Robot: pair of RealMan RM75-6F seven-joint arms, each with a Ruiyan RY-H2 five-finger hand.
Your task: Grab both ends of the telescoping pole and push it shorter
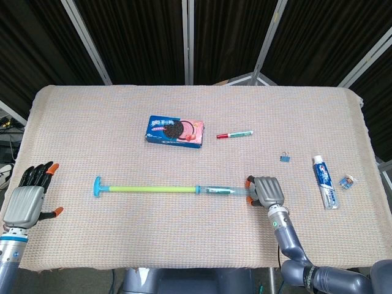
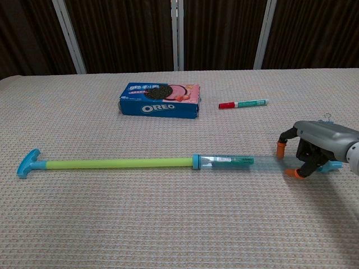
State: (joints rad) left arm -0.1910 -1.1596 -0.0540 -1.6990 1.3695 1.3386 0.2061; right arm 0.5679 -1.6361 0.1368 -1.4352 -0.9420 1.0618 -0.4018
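A: Table (image 1: 184,110) under woven cloth, dark screens behind. Pole (image 1: 159,190) lying flat across the near-middle, stretched long: blue T-end to the left, yellow-green shaft, clear sleeve at the right.

B: Hands?

A: Right hand (image 1: 265,191) down at the pole's right tip, palm down, orange-tipped fingers (image 2: 280,149) curled about the end of the clear sleeve. From the chest view, fingers hooked downward; firm clamp or mere touch, cannot tell. Left hand (image 1: 27,197) at the near left edge, well apart from the T-end, fingers spread, holding nothing.

B: Else on the cloth?

A: Oreo box (image 1: 174,130) beyond the pole, middle. Toothpaste (image 1: 324,182) far right. Red-capped marker (image 1: 235,134) just right of the box. Blue clip (image 1: 285,158) between marker and toothpaste. Small blue item (image 1: 347,180) beside the toothpaste, too small to name.
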